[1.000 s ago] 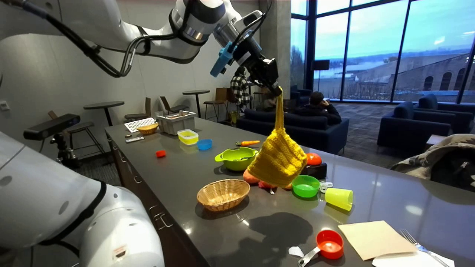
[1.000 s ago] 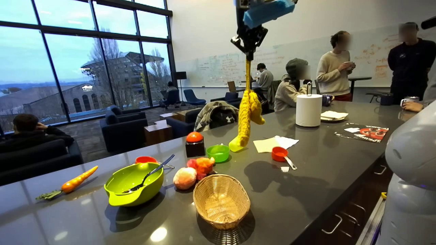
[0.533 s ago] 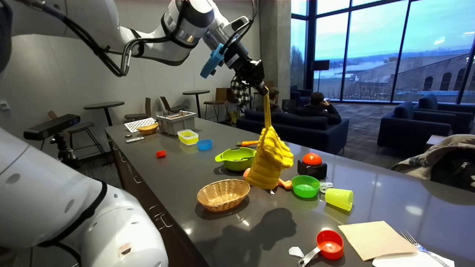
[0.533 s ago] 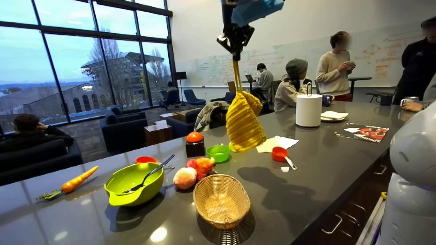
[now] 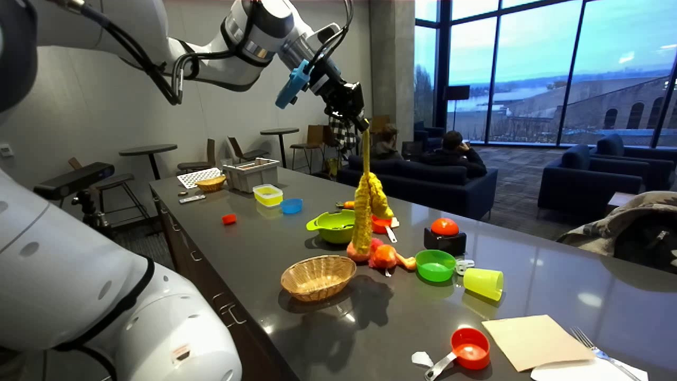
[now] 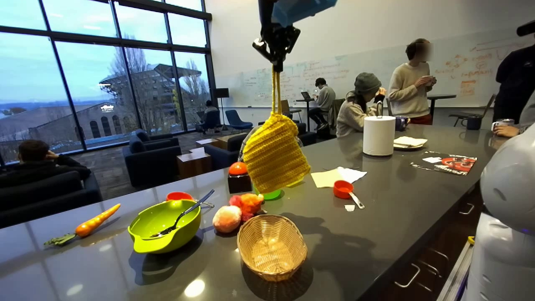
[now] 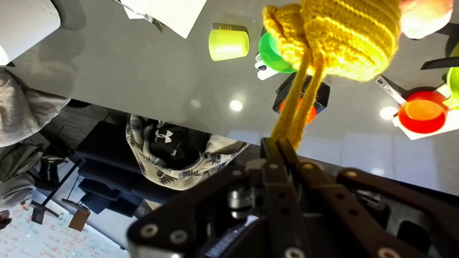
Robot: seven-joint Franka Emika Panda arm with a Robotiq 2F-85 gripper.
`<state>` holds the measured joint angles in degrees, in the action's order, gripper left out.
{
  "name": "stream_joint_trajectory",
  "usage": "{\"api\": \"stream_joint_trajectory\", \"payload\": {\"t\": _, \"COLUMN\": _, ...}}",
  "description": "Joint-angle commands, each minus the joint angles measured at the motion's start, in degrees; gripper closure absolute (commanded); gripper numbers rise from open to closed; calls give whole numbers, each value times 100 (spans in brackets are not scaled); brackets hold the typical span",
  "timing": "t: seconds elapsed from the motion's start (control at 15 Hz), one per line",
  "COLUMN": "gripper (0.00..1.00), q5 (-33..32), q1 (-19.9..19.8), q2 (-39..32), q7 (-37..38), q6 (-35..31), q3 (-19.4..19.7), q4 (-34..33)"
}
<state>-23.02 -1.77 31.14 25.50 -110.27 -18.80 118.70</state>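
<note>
In an exterior view, left to right along the tabletop point(image 6: 83, 261), you have a carrot point(image 6: 92, 224), a green bowl point(image 6: 186, 232) and a wicker basket point(image 6: 271, 251). Around the middle, your tool point(image 6: 278, 66) pinches the cords point(image 7: 288, 105) of a yellow knitted cloth point(image 6: 276, 154) — the cloth dangles in the air above the tabletop. Farther right are a red measuring cup point(image 6: 343, 189) and a white paper roll point(image 6: 379, 136).

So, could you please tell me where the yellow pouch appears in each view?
In an exterior view: pouch just right of centre, left of the orange button.
In an exterior view: pouch at the centre, right of the button.
In the wrist view: pouch right of centre, cut by the top edge.
Shared landmark: the button, visible in all three.
</note>
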Motion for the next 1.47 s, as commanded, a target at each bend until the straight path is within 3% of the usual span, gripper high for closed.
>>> {"api": "stream_joint_trajectory", "payload": {"t": 0.0, "gripper": 99, "q5": -217, "q1": 70, "q2": -72, "q7": 31, "q6": 293, "q3": -122, "q4": -246}}
{"api": "stream_joint_trajectory", "payload": {"t": 0.47, "gripper": 99, "q5": -10, "q1": 236, "q2": -515, "q7": 195, "q6": 123, "q3": -215, "q4": -174}}
{"api": "stream_joint_trajectory", "payload": {"t": 0.73, "gripper": 99, "q5": 240, "q1": 364, "q2": -722, "q7": 19, "q6": -254, "q3": 102, "q4": 205}}
{"api": "stream_joint_trajectory", "payload": {"t": 1.07, "gripper": 99, "q5": 956, "q1": 532, "q2": -352, "q7": -254, "q6": -322, "q3": 544, "q4": 1187}}
{"api": "stream_joint_trajectory", "payload": {"t": 1.4, "gripper": 99, "q5": 892, "q1": 566, "q2": -34, "q7": -159, "q6": -78, "q3": 446, "q4": 1410}}
